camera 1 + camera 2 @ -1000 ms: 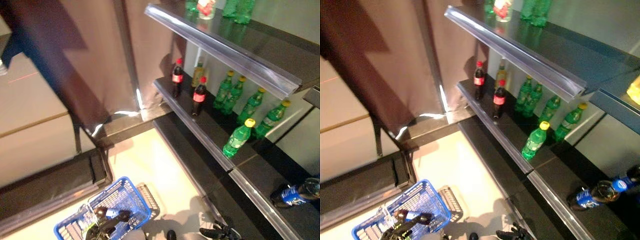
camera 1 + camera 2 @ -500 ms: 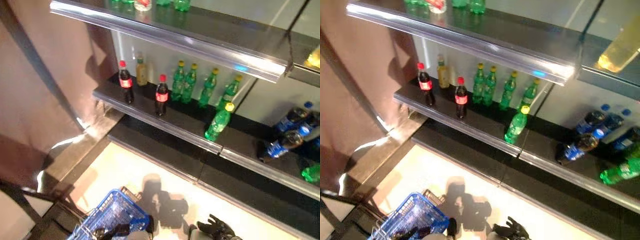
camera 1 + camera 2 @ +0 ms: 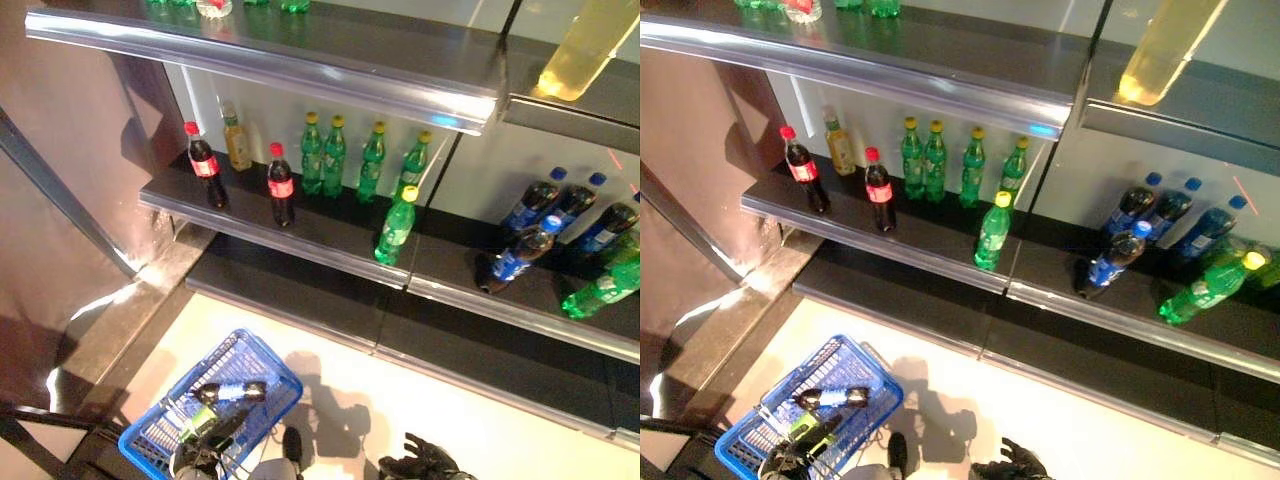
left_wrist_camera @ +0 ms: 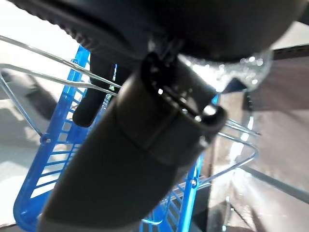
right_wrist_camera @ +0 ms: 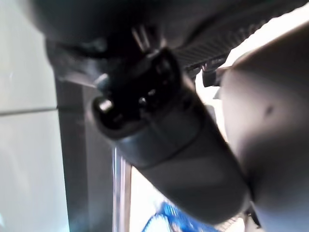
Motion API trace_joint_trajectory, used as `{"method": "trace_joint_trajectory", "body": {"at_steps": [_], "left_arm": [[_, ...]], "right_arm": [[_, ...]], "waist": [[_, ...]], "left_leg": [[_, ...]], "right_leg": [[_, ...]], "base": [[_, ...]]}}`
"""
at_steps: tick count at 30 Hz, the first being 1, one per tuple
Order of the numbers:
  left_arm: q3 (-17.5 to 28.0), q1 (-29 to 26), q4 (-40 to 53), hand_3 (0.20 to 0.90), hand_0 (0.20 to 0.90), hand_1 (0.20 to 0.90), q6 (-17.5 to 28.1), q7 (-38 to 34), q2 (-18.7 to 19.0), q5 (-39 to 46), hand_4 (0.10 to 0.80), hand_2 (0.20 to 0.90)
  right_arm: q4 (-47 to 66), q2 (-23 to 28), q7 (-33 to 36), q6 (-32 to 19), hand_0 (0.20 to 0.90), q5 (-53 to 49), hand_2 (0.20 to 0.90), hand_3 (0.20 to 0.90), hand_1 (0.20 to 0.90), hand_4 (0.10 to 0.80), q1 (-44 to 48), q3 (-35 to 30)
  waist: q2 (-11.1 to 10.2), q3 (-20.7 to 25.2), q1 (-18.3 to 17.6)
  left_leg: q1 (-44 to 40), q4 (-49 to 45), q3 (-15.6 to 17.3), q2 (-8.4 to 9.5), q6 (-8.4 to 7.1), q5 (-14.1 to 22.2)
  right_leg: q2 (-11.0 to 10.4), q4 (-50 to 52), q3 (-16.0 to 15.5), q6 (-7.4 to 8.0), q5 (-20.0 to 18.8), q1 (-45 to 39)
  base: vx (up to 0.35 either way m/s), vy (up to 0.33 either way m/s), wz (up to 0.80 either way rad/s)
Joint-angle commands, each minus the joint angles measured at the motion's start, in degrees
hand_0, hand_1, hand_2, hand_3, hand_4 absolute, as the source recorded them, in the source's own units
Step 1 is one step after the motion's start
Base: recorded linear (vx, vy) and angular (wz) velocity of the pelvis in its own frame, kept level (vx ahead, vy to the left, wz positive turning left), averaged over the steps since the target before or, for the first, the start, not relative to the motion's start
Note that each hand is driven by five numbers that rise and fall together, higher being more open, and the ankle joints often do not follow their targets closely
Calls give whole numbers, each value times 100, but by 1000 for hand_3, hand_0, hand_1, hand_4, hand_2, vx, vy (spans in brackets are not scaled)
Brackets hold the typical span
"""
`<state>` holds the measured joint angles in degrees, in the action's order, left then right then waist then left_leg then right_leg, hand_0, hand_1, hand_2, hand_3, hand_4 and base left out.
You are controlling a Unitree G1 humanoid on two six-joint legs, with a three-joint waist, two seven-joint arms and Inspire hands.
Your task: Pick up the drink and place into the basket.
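Observation:
A blue wire basket (image 3: 264, 354) hangs low at the left over the pale floor. A dark bottle with a blue label (image 3: 228, 392) lies inside it, with something green beside it. My left hand (image 3: 198, 455) is at the basket's near end; in the left wrist view its thumb (image 4: 140, 159) and a curled finger (image 4: 92, 96) wrap the wire handles, with the blue wall (image 4: 53, 130) beyond. My right hand (image 3: 420, 464) shows low at the right, fingers spread, holding nothing. Drinks stand on the middle shelf (image 3: 290, 245): two cola bottles (image 3: 280, 185) and a green bottle (image 3: 396, 226) near the front edge.
A row of green bottles (image 3: 335, 155) and a small yellow bottle (image 3: 236, 143) stand at the shelf's back. Blue-capped dark bottles (image 3: 545, 205) and a standing green one (image 3: 600, 290) are to the right. An upper shelf (image 3: 300, 60) overhangs; a lower shelf (image 3: 300, 300) juts out below.
The camera has swung right and now faces the shelves squarely, so the whole picture has shifted. The basket shows more fully in my left hand. My right hand stays low.

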<state>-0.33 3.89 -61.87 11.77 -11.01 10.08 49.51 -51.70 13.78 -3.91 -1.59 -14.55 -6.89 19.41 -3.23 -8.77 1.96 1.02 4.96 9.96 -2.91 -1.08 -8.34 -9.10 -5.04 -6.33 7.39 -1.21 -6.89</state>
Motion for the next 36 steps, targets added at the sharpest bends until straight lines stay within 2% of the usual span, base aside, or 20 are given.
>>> {"method": "trace_joint_trajectory", "body": {"at_steps": [1,4,6,7,9,10,11,15,17,20,24,26,28,32,33,35,36], "left_arm": [[58,97,406,200,300,300,310,-1,216,-120,100,300],[49,261,653,200,300,300,301,1,281,-55,100,300],[18,354,754,200,300,300,344,62,303,87,100,300],[-52,373,754,200,300,300,333,94,312,206,100,300],[-127,330,763,200,300,300,274,80,297,179,100,300],[-202,267,752,200,300,300,239,93,282,30,100,300],[-230,208,651,200,300,300,173,65,240,-203,100,300],[-269,222,544,200,300,300,157,6,226,-349,100,300],[-284,318,514,200,300,300,168,62,275,-370,100,300],[-305,379,441,200,300,300,212,134,327,-454,100,300],[-368,313,425,200,300,300,188,161,358,-737,100,300],[-465,278,481,200,300,300,119,159,437,-985,100,300],[-514,307,613,200,300,300,13,174,565,-1037,100,300],[-514,407,741,200,300,300,82,248,711,-1041,100,300],[-464,381,764,200,300,300,174,225,742,-904,100,300],[-351,254,748,200,300,300,224,183,761,-773,100,300],[-306,193,741,200,300,300,216,159,759,-771,100,300]], "right_arm": [[1395,477,-52,-115,900,186,900,900,900,800,-31,259],[2724,997,-215,20,900,264,900,900,900,800,-232,408],[3219,1290,-403,24,900,215,900,900,900,800,-250,410],[3441,1502,-463,10,900,160,900,900,900,800,-235,445],[3389,1553,-444,-33,900,116,900,900,900,800,-180,482],[3227,1520,-344,-185,900,18,900,900,900,800,-110,494],[3083,1431,-331,-180,900,-262,900,900,900,800,-14,550],[3029,1269,-375,-109,900,-229,900,900,900,800,-106,467],[3026,1159,-542,-100,900,-217,900,900,900,800,-274,445],[2989,1058,-617,-14,900,-143,900,900,900,800,-282,548],[2846,919,-584,110,900,-151,900,900,900,800,-156,681],[2943,878,-580,5,900,-170,900,900,900,800,-173,696],[3323,946,-545,-119,900,-98,900,900,900,800,-186,686],[4224,1218,-426,-530,900,-165,900,900,900,800,-101,547],[4824,1363,-311,-771,900,-275,900,900,900,800,10,387],[5408,1457,-153,-1128,900,-411,900,900,900,800,213,177],[5540,1499,-61,-1381,900,-433,900,900,900,800,298,114]], "waist": [[14,23,-16],[-9,14,-82],[-59,-21,-104],[-88,-96,-73],[-76,-131,-46],[-53,-188,-9],[-68,-187,45],[-95,-115,28],[-126,-22,56],[-159,18,105],[-177,-49,159],[-155,-80,125],[-161,-114,91],[-163,-183,37],[-170,-224,-2],[-205,-279,-22],[-204,-288,-17]], "left_leg": [[-320,-516,-456,-619,-462,603],[-338,-569,-401,-709,-541,576],[-145,-1048,-409,-701,-582,671],[156,-1481,-653,-628,-629,551],[297,-1303,-720,-629,-661,433],[465,-1158,-719,-684,-699,179],[337,-872,-933,-575,-600,304],[121,-734,-857,-476,-541,404],[-22,-787,-800,-350,-465,566],[-17,-1145,-728,-253,-399,813],[71,-1771,-636,-105,-179,1212],[1,-1783,-555,-18,-26,1293],[-22,-1867,-468,59,48,1375],[-117,-1903,-317,44,111,1477],[-52,-1971,-266,-13,88,1502],[81,-2093,-224,-134,37,1542],[126,-2116,-206,-204,21,1523]], "right_leg": [[-178,434,-286,77,-115,235],[-86,467,-350,-26,-36,221],[-29,502,-268,-118,-2,250],[45,508,-146,-161,-9,233],[55,512,-139,-129,-11,242],[52,541,-197,-107,11,233],[-25,539,-185,-47,-8,215],[-169,536,-241,36,-41,135],[-353,530,-263,158,-89,49],[-509,517,-194,235,-136,-4],[-782,759,-74,351,-131,-56],[-832,1116,-92,333,-222,43],[-857,1504,-132,315,-452,227],[-876,1709,-133,276,-707,510],[-849,1398,-77,262,-658,592],[-848,1186,8,296,-725,732],[-831,1117,17,296,-639,725]], "base": [[6,-103,14],[-1,-122,22],[-14,-71,17],[-8,-10,5],[-14,75,4],[32,181,15],[40,148,20],[132,167,12],[194,200,1],[143,173,-3],[138,214,-20],[134,213,0],[91,136,2],[54,27,-15],[-29,-98,-39],[-71,-156,-41],[-60,-235,-28]]}}
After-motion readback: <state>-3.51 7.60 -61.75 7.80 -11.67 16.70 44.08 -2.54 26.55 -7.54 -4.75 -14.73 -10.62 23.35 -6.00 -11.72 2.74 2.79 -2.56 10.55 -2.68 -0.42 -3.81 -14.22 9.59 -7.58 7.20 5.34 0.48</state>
